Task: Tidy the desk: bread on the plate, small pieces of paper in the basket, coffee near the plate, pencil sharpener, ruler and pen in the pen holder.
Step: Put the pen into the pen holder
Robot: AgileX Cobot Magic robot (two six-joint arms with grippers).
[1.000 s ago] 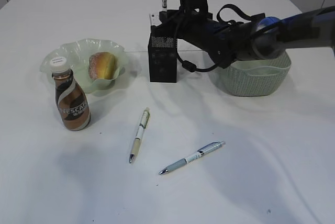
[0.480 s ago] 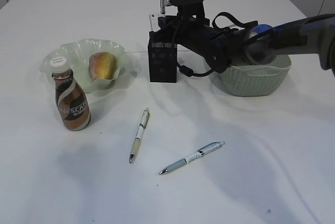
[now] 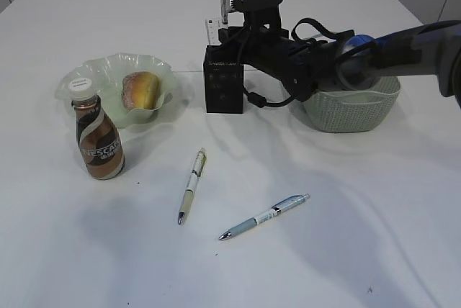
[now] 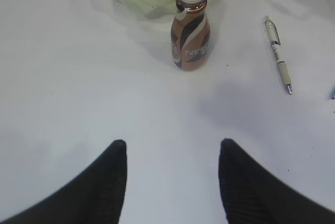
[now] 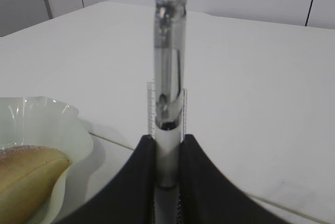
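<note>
1. Pen (image 5: pixel 168 82) upright, clear barrel, pinched between right gripper (image 5: pixel 167 156) fingers, directly above pen holder (image 3: pixel 224 86).
2. Ruler (image 3: pixel 212 32) standing in pen holder, top sticking up just behind the held pen.
3. Right gripper closed narrowly on that pen; arm reaching in from the right, crossing above basket (image 3: pixel 353 110).
4. Bread (image 3: pixel 140 91) lying in plate (image 3: pixel 115 78), left of pen holder.
5. Coffee (image 3: pixel 99 139) upright, just in front of plate.
6. Two more pens flat on desk (image 3: pixel 324 250): cream pen (image 3: pixel 191 186) and blue-grey pen (image 3: pixel 264 216), well apart from pen holder.
7. Left gripper (image 4: pixel 172 156) spread wide, holding nothing, above bare desk near coffee.
</note>
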